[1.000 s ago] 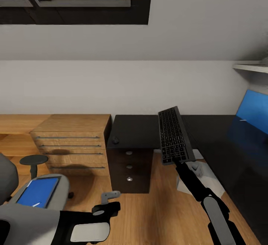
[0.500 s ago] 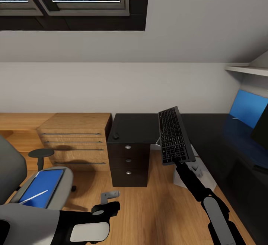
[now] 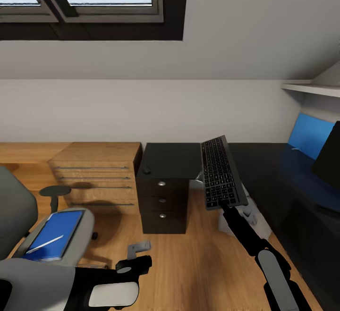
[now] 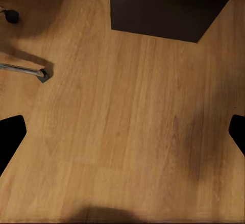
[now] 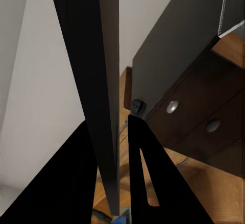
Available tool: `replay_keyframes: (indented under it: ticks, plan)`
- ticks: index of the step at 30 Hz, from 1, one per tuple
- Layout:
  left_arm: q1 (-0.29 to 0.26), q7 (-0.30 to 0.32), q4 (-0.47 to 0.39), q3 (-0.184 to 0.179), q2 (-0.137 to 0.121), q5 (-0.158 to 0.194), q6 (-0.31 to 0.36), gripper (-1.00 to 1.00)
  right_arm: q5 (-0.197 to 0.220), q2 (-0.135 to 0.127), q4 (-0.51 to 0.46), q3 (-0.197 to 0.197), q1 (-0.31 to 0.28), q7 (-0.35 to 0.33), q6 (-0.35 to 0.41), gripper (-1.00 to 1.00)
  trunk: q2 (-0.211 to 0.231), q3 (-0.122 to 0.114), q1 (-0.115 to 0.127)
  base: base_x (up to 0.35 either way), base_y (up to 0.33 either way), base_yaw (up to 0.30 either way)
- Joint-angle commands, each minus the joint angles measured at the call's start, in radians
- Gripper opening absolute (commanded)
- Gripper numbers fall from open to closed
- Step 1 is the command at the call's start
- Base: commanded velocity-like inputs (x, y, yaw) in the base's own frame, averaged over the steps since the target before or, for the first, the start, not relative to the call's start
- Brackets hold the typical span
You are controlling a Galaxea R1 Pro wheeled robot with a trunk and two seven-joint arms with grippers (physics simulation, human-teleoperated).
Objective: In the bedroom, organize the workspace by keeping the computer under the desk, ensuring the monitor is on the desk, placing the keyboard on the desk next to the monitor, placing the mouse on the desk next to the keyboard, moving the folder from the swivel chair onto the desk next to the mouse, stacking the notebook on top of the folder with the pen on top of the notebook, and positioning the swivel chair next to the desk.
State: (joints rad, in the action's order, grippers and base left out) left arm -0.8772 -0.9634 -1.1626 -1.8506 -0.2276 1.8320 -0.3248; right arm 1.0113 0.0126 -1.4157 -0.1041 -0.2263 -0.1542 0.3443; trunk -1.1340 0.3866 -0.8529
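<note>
My right gripper (image 3: 228, 203) is shut on the near end of the keyboard (image 3: 220, 173), holding it tilted in the air over the black desk (image 3: 172, 159); the right wrist view shows the keyboard (image 5: 103, 101) edge-on between the fingers. The small black mouse (image 3: 147, 171) (image 5: 137, 105) lies near the desk's left front corner. The monitor (image 3: 329, 157) stands at the right edge. The blue folder (image 3: 53, 233) lies on the swivel chair (image 3: 16, 214) seat with the pen (image 3: 45, 245) on it. A pale grey computer (image 3: 249, 217) sits under the desk. My left gripper (image 3: 139, 247) (image 4: 122, 137) hangs open above the floor. The notebook is only partly in view.
A light wood cabinet (image 3: 97, 176) with long handles stands left of the black drawer unit (image 3: 163, 202). A blue back panel (image 3: 306, 135) and a white shelf (image 3: 311, 88) are at the right. A chair leg (image 4: 25, 71) crosses the wood floor (image 3: 189, 264).
The whole view has shifted, bringing the monitor in at the right and more of the chair seat at the left. The keyboard stays in my right gripper; the left arm has not moved.
</note>
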Motion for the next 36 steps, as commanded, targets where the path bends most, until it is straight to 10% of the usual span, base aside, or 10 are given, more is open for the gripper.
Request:
replay_keyframes:
  ticks: [1, 17, 36]
  plan:
    - [-0.002, -0.001, -0.002, -0.003, 0.000, 0.005, -0.005, 1.00, 0.007, 0.001, 0.000, -0.004, -0.001, -0.005, 0.009, -1.00, -0.001, 0.001, 0.000, -0.284, -0.192, 0.000]
    - [-0.002, -0.001, -0.002, -0.003, 0.002, 0.005, -0.004, 1.00, 0.007, -0.001, 0.000, -0.005, -0.001, -0.004, 0.009, -1.00, -0.001, 0.001, 0.000, -0.280, -0.235, 0.000]
    - [-0.002, 0.000, -0.002, -0.003, 0.002, 0.004, -0.004, 1.00, 0.007, -0.002, -0.002, -0.005, -0.001, -0.004, 0.009, -1.00, 0.132, -0.058, 0.073, -0.279, -0.242, 0.000]
